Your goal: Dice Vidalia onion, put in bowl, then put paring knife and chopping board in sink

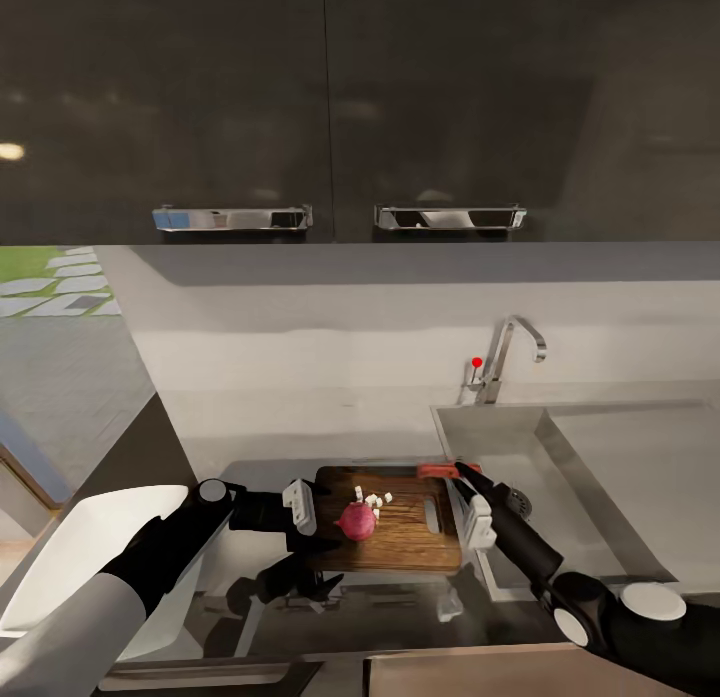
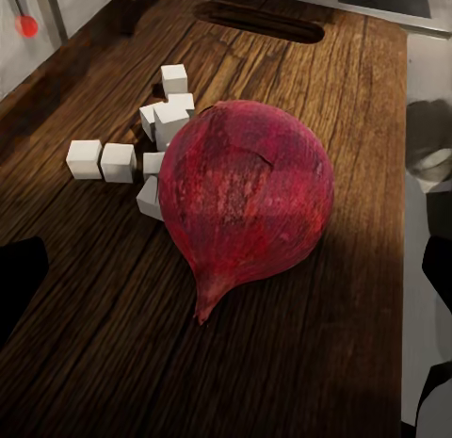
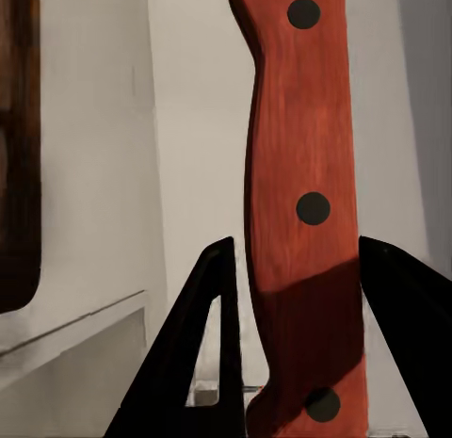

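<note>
- Vidalia onion (image 1: pixel 357 522), dark red and whole-looking, lies on the chopping board (image 1: pixel 405 537), a little left of the board's middle in the head view; its pointed tip faces the left wrist camera
- Small white cubes (image 1: pixel 375 499) of diced onion sit on the board just beyond the onion; in the left wrist view a few of these cubes (image 2: pixel 155 127) touch the onion (image 2: pixel 247 188) and two lie a little apart
- left gripper (image 1: pixel 300 507) hangs at the left end of the board, aimed along it toward the onion; whether its fingers are apart or together I cannot tell
- chopping board rests on the grey surface (image 1: pixel 250 472) just left of the sink, its wood grain running lengthwise and its slot handle (image 1: pixel 432 515) at the end nearest the sink
- paring knife (image 1: pixel 447 469) shows its red-orange handle at the board's far right corner, level with the sink's edge
- right gripper (image 1: pixel 470 477) reaches in from the right over the sink's rim; in the right wrist view its black fingers (image 3: pixel 202 363) stand on either side of the knife handle (image 3: pixel 301 212), with a gap on the left side and not clamped on it
- sink (image 1: pixel 500 437) lies right of the board, with the chrome tap (image 1: pixel 505 357) and its red dot standing at the back edge
</note>
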Motion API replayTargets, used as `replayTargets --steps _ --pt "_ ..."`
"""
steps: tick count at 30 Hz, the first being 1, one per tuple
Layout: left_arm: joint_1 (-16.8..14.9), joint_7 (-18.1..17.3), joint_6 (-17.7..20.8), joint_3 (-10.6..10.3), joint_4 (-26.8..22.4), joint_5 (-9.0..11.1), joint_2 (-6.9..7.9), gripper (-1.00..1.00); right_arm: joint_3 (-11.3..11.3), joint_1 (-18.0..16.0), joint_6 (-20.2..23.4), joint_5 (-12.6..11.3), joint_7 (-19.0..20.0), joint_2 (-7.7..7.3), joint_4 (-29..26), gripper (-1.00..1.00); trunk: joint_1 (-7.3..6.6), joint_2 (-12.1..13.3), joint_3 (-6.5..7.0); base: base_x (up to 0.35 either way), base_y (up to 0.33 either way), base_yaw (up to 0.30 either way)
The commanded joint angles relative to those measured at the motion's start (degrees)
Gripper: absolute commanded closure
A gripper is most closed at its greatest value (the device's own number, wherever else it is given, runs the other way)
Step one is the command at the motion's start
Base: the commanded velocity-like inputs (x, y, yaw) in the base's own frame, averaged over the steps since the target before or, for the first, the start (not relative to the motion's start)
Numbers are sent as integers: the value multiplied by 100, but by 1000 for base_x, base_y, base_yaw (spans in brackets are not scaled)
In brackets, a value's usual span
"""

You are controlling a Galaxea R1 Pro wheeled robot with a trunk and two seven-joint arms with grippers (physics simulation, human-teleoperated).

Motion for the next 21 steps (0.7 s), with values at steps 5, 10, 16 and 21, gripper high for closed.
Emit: replayTargets --steps 5,10,16,21 --pt "-5 -8 21 -11 -7 0 4 -100 238 -15 67 50 -32 -3 -5 100 4 -13 -13 0 0 0" --pt "-6 -8 20 -11 -7 2 4 -100 336 -15 77 59 -33 -2 -1 100 4 -13 -13 0 0 0" --pt "-6 -8 23 -11 -5 4 4 -100 420 -15 104 69 -33 3 4 100 4 -13 -13 0 0 0" --pt "-6 -8 25 -11 -6 1 4 -100 441 -15 115 74 -33 3 8 100 4 -13 -13 0 0 0"
